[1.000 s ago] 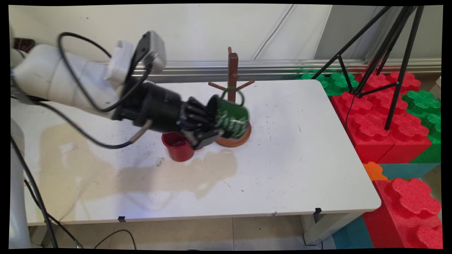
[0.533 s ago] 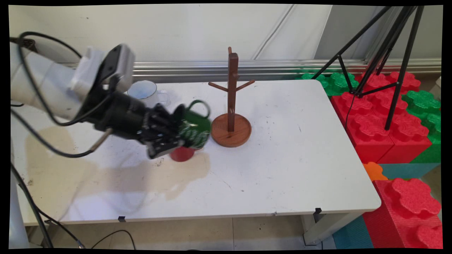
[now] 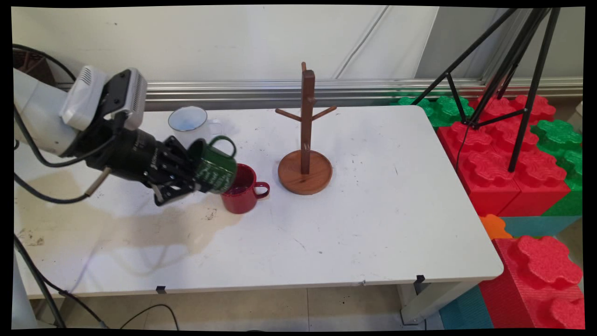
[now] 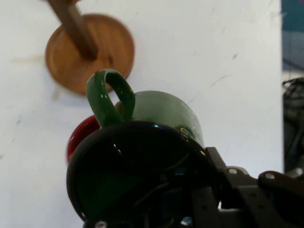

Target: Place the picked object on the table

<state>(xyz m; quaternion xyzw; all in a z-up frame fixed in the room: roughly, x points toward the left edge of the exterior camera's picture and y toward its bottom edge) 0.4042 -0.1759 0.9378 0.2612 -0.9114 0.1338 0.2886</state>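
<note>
My gripper [image 3: 189,175] is shut on a green mug [image 3: 214,168], gripping its rim and holding it on its side above the table, handle up. In the hand view the green mug [image 4: 161,118] fills the foreground with its dark mouth toward the camera and its handle at upper left. Just right of it and partly behind it, a red mug [image 3: 242,191] stands upright on the table; only a sliver of the red mug [image 4: 80,137] shows in the hand view. The wooden mug tree [image 3: 305,140] stands further right, its base [image 4: 90,52] at upper left in the hand view.
A white enamel mug [image 3: 189,120] stands at the back of the table behind the gripper. Red and green foam blocks [image 3: 508,154] and a black tripod [image 3: 522,84] stand beyond the table's right edge. Black cables hang from the arm at the left.
The gripper has carried the green mug leftward, away from the mug tree, past the red mug. The white mug and the red mug have come out from behind the arm.
</note>
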